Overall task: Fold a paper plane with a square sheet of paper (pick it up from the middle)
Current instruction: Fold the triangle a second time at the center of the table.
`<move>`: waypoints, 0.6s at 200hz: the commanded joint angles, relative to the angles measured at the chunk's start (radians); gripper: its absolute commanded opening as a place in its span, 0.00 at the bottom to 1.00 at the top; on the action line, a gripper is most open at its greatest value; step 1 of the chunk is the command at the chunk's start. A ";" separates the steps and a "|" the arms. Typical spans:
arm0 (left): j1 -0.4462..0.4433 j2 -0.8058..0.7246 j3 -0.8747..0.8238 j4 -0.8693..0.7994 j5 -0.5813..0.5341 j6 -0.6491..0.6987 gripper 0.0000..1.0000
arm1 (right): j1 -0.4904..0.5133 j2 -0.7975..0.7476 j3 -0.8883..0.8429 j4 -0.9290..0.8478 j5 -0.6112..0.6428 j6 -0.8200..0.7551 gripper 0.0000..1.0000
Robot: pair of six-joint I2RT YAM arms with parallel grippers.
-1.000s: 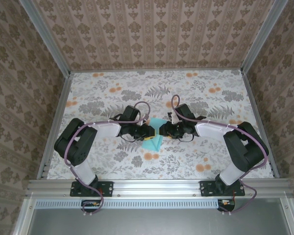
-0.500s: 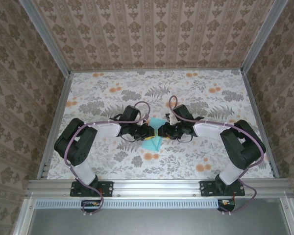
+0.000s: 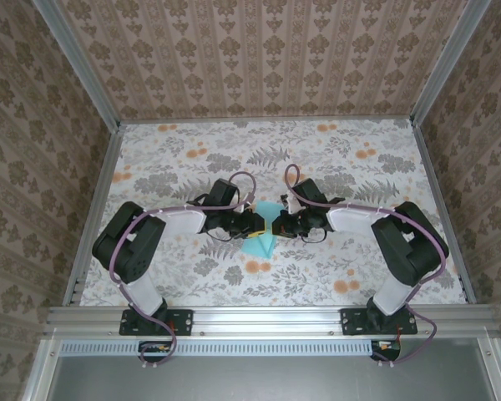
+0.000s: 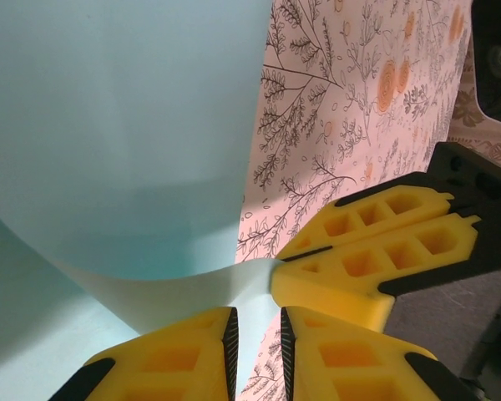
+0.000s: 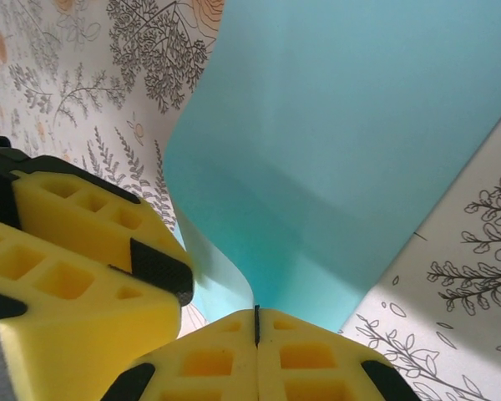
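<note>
Paper [image 3: 257,244] in light teal hung lifted off the middle of the tabletop [image 3: 184,159], bowed into a soft curve rather than lying flat, with no sharp crease that could be made out. The left gripper [image 4: 257,351] reached in from the left half of the tabletop and the right gripper [image 5: 256,334] from the right half, their tips almost meeting above the tabletop's middle. In the right wrist view the right fingers [image 5: 317,359] were pressed fully together, and a bit of the paper ran down into the seam between them, pinched there. In the left wrist view the left fingers [image 4: 175,359] stood a narrow way apart, with a curled edge of the paper passing between their black pads. They were not gripping it. One broad part of the paper spread toward the far side of the tabletop, another toward its near edge.
</note>
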 commanded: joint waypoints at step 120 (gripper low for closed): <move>-0.013 0.052 0.053 0.012 0.058 0.008 0.22 | 0.004 0.078 0.073 -0.095 0.083 -0.049 0.06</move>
